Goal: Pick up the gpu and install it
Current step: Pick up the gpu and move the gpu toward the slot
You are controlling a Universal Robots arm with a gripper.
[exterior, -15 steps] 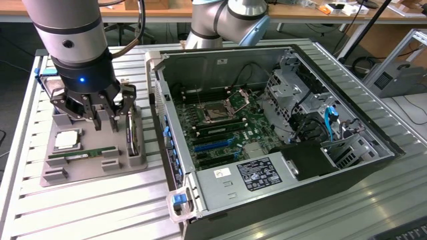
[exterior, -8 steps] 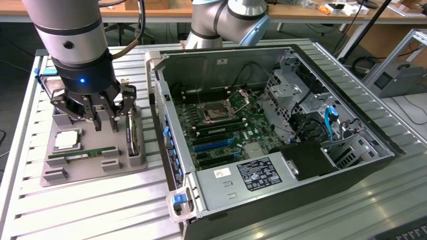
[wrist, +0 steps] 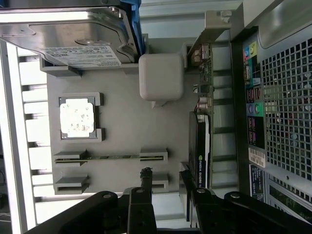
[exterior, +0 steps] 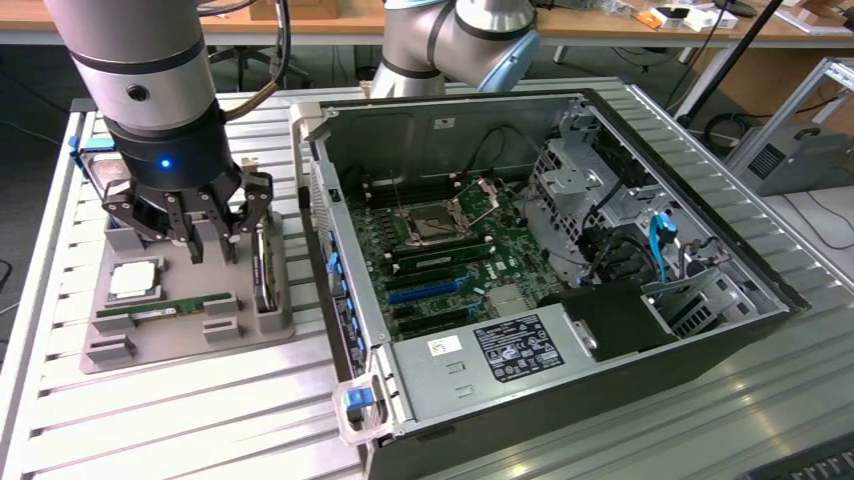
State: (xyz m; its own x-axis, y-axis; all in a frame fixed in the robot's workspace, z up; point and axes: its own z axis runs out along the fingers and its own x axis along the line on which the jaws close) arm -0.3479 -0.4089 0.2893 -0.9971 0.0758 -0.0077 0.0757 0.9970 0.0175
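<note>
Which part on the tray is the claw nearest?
The gpu: dark card standing on edge beside the gripper; hard drive, chip, memory stick are farther.

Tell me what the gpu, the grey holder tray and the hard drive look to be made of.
The gpu: dark matte board and cover, probably plastic, with a bare silvery metal end bracket that shines. The grey holder tray: even matte grey, likely moulded or printed plastic. The hard drive: bright reflective metal casing with a white label, seemingly paper.
</note>
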